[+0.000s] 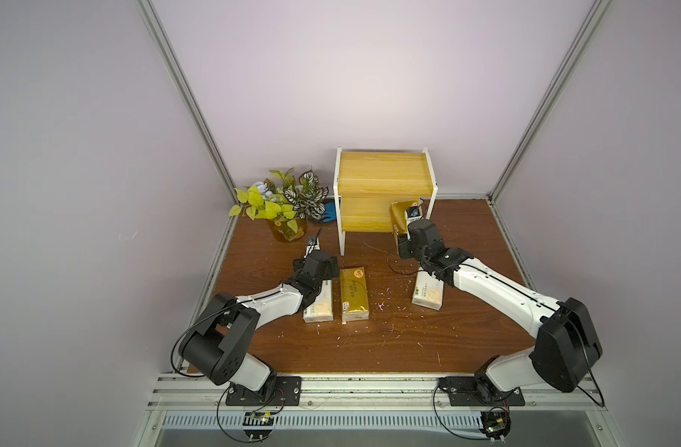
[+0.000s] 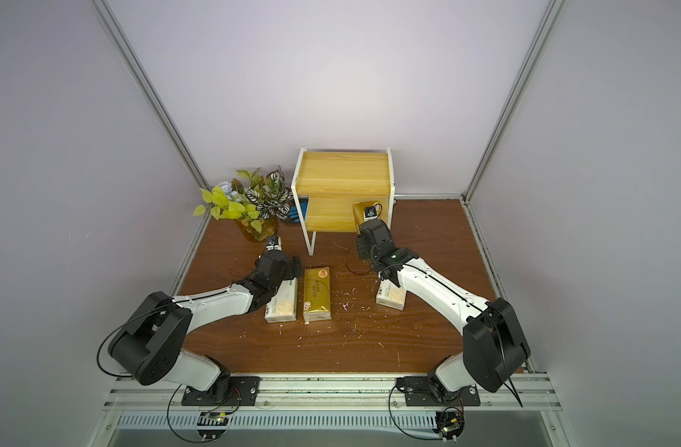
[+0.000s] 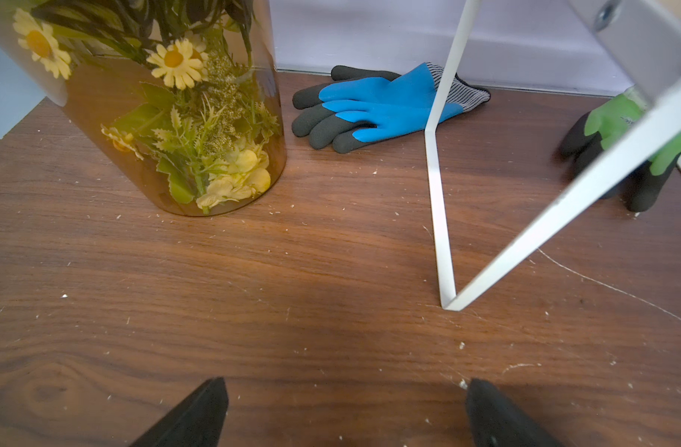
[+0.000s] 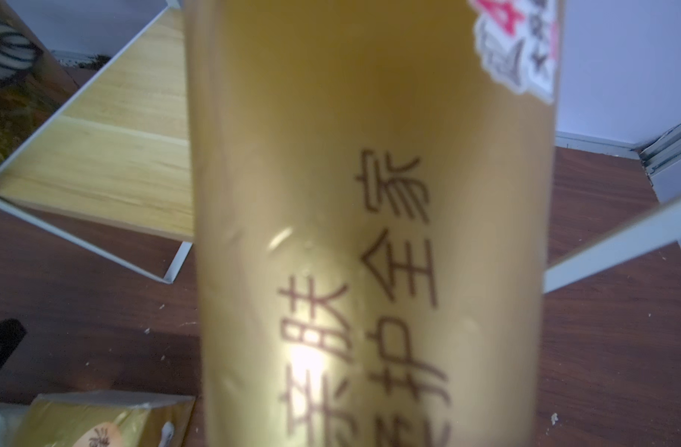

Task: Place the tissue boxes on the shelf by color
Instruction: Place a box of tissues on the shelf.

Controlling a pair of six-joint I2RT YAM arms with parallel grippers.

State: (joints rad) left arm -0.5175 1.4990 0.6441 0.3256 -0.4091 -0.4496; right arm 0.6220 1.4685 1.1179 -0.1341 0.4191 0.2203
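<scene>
Gold foil filled the right wrist view: one gold pack (image 4: 369, 232) was off the table (image 1: 369, 348), clamped in the right gripper (image 1: 405, 226). The jaws were partly closed across its width, though the fingers themselves were hidden behind it. In both top views the pack stood at the right front corner of the shelf (image 1: 381, 170), level with the lower board (image 1: 364, 216) and just beside the white front leg (image 1: 431, 201). Whether it already touched the board could not be told.

The left gripper (image 3: 344, 391) was spread wide and held nothing. It hung low over bare table near the flower vase (image 3: 176, 135), with a blue glove (image 3: 385, 100) and a green glove (image 3: 617, 120) lying beyond.

Three packs lay on the table: the second gold pack (image 1: 354, 294), a white pack (image 1: 319, 309) just beside it and partly under the left arm, and another white pack (image 1: 428, 296) under the right arm.

The step in hand looked like seating the held pack on the lower tier. To do it well, the arm would probably need to:

- slide the pack in under the top board and clear of the leg;
- lay it flat towards one side, leaving room for the other gold pack;
- open only once the board carried its weight.

The pack looked soft, so a harder squeeze would likely buckle it. Backing straight out should avoid dragging it off the edge.
</scene>
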